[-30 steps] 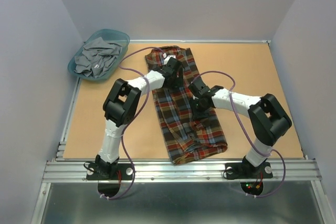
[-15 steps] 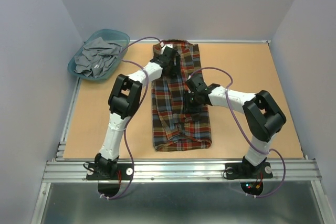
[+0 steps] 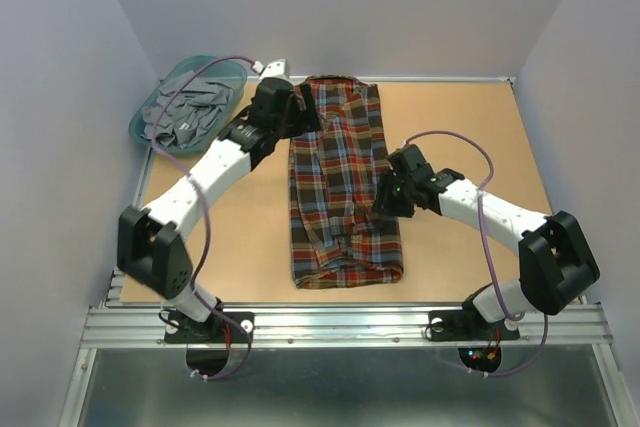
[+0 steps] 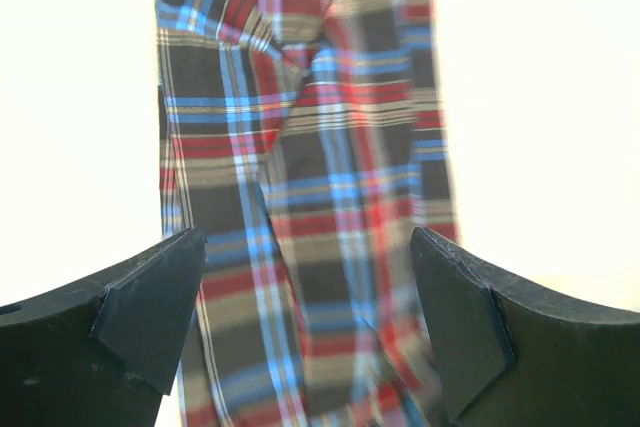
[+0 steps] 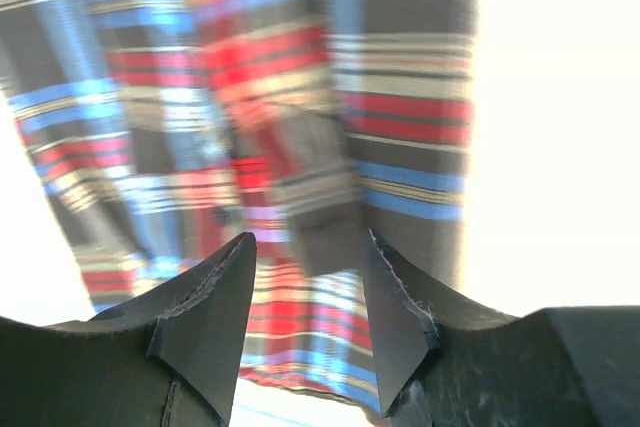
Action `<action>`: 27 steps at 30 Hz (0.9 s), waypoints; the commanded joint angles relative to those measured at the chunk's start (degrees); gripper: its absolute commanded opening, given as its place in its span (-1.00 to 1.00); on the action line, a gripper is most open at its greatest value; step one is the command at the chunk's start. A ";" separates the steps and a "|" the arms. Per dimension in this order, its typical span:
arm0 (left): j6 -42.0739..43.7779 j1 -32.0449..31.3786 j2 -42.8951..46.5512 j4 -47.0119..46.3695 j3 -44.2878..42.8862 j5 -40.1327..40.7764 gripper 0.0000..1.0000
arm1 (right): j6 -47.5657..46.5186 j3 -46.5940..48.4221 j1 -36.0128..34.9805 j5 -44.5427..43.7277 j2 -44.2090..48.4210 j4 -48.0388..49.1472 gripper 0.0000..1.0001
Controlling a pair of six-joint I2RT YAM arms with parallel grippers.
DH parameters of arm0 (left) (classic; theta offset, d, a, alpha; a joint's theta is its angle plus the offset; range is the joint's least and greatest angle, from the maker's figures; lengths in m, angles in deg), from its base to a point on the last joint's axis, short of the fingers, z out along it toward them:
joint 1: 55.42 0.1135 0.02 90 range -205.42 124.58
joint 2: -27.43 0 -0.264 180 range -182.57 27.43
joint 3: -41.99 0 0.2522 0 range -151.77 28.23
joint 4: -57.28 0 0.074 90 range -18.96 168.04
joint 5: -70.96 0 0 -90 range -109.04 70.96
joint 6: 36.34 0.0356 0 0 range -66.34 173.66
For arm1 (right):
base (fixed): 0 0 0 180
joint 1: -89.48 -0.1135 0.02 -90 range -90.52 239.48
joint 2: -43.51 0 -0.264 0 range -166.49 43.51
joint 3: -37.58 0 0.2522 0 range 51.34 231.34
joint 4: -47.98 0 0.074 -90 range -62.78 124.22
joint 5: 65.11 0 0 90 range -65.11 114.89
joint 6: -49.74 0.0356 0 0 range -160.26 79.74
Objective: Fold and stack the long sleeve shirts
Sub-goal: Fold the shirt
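The plaid long sleeve shirt (image 3: pixel 340 187) lies on the table as a long narrow strip, collar end at the back and its near end folded over. My left gripper (image 3: pixel 304 110) is open and empty at the shirt's back left edge. In the left wrist view the gripper (image 4: pixel 310 317) has its jaws wide apart above the plaid cloth (image 4: pixel 300 147). My right gripper (image 3: pixel 386 203) is open and empty at the shirt's right edge, about halfway along. The right wrist view shows the gripper (image 5: pixel 305 297) with the blurred plaid (image 5: pixel 250 77) under it, and nothing between the jaws.
A teal plastic basket (image 3: pixel 136 129) with crumpled grey clothing (image 3: pixel 185 112) stands at the back left corner. The tan table top (image 3: pixel 480 147) is walled by grey panels on three sides. A metal rail runs along the near edge.
The shirt was pulled straight and narrower a second ago and now lies still. Both grippers have left it: the left arm swung out left, the right arm drew back right.
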 commanded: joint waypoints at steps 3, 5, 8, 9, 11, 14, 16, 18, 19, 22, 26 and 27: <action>-7.79 -0.52 15.52 2.19 18.28 -0.87 0.91 | 3.88 -5.01 4.13 1.60 2.62 -0.03 0.03; -10.69 -1.04 20.97 2.37 25.82 -2.27 0.91 | 4.41 -6.77 5.01 4.13 3.67 2.94 0.01; -13.77 -1.40 27.74 2.72 34.00 -1.23 0.89 | 4.85 -9.23 5.28 7.13 4.21 7.87 0.00; -14.30 -1.49 29.23 2.89 35.43 -0.88 0.89 | 4.94 -9.76 5.28 7.49 4.03 8.67 -0.01; -15.70 -1.49 32.76 3.94 38.50 -0.70 0.89 | 5.38 -10.81 5.28 7.84 2.90 10.25 -0.03; -16.85 -1.49 35.83 4.83 40.54 -1.13 0.88 | 5.55 -13.10 5.37 8.28 2.27 11.84 -0.06; -17.03 -1.58 36.54 4.74 40.81 -2.27 0.88 | 5.55 -14.42 5.37 8.20 2.62 12.72 -0.07; -17.03 -1.75 36.20 4.30 40.72 -2.98 0.88 | 5.73 -15.21 5.37 7.93 2.89 13.16 -0.08; -17.03 -1.75 35.84 4.04 40.54 -3.42 0.88 | 5.82 -15.21 5.37 8.11 2.80 13.34 -0.10; -16.59 -2.63 33.83 2.72 39.58 -5.79 0.88 | 6.17 -15.74 5.28 9.69 2.80 14.56 -0.14; -16.24 -4.64 30.05 0.62 37.91 -7.19 0.79 | 5.56 -15.92 5.37 11.09 2.19 15.89 -0.19; -16.32 -5.00 28.21 -0.17 37.56 -8.16 0.76 | 5.47 -15.92 5.28 11.44 2.19 15.97 -0.21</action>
